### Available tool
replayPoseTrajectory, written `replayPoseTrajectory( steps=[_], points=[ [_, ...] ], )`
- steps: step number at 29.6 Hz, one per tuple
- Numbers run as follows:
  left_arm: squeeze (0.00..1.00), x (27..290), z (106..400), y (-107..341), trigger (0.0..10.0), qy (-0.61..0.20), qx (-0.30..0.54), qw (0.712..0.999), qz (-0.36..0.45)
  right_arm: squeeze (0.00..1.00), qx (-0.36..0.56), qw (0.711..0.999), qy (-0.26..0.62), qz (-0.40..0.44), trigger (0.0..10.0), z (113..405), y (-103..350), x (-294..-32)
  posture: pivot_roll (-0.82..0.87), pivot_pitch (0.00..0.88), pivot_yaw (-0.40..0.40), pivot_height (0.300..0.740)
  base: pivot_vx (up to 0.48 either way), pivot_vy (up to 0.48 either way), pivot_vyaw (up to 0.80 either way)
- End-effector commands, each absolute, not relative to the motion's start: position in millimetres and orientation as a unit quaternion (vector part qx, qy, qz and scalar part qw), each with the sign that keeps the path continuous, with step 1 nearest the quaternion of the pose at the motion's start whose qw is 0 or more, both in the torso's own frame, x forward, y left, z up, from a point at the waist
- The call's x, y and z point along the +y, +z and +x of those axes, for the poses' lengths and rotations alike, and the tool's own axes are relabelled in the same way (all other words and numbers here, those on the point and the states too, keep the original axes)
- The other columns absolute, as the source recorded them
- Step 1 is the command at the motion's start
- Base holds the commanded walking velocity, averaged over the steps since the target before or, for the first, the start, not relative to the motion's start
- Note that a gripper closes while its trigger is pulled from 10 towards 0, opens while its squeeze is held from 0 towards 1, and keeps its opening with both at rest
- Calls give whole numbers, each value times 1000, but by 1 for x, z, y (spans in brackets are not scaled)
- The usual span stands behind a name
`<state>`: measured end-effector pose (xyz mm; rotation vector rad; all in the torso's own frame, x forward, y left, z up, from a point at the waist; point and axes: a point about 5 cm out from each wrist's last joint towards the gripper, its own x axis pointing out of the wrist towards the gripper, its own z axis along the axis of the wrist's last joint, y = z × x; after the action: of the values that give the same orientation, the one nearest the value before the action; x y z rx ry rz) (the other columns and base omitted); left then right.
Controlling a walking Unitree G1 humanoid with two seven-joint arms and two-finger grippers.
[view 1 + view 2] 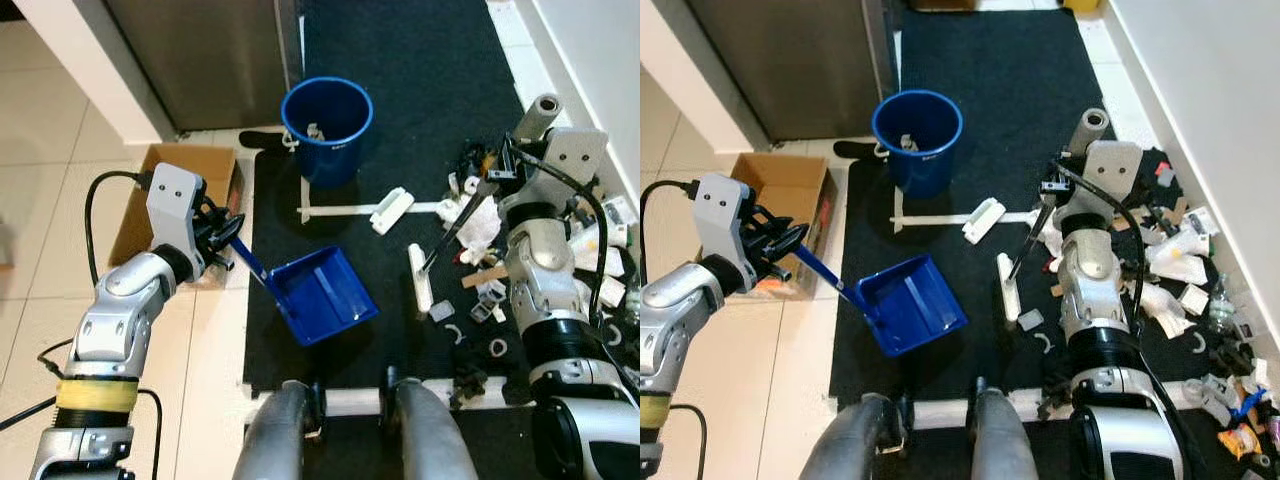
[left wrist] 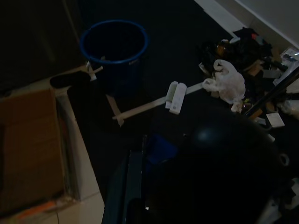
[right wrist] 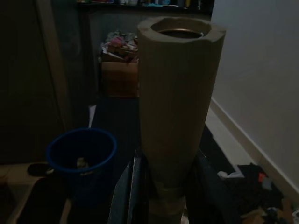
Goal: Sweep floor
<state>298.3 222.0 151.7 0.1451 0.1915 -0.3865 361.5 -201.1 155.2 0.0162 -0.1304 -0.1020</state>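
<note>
One blue dustpan [image 1: 322,295] lay flat on the black mat [image 1: 420,90], its handle pinched in the left pincer [image 1: 222,238], whose fingers were pressed onto it at the mat's left edge. One blue bucket [image 1: 327,125] stood upright beyond the dustpan with a scrap of white litter inside; a pale mark on its wall was too small to read. One open cardboard box [image 1: 190,170] sat on the tiled floor [image 1: 40,150] just left of the mat.

The right pincer [image 1: 1048,200] held a tan broom handle [image 3: 177,88] upright, its fingers closed around the shaft; the broom's white head [image 1: 420,278] rested on the mat right of the dustpan. A second white piece [image 1: 392,210] lay on a white floor strip near the bucket. A litter pile [image 1: 1180,270] of paper, plastic rings and wrappers, too many to count, spread along the right wall. No legible writing showed on any item.
</note>
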Motion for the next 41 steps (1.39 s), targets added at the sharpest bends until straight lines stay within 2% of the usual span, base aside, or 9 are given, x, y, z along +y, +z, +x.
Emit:
replayPoseTrajectory(
  steps=[1, 13, 41],
  points=[
    [0, 216, 297, 154, 10000, -203, 85, 973, 69, 0, -75, 996, -54, 10, 10000, 361, 157, -203, -18, 177, -2, 740, -341, 0, 0],
    [0, 217, 297, 154, 10000, -200, 87, 974, 67, 0, -75, 996, -54, 9, 10000, 360, 157, -203, -20, 181, -1, 740, -309, 0, 0],
    [0, 224, 301, 153, 10000, -182, 79, 978, 65, 0, -74, 996, -53, 10, 10000, 359, 156, -202, -21, 189, -2, 740, 0, -11, 0]
  ],
)
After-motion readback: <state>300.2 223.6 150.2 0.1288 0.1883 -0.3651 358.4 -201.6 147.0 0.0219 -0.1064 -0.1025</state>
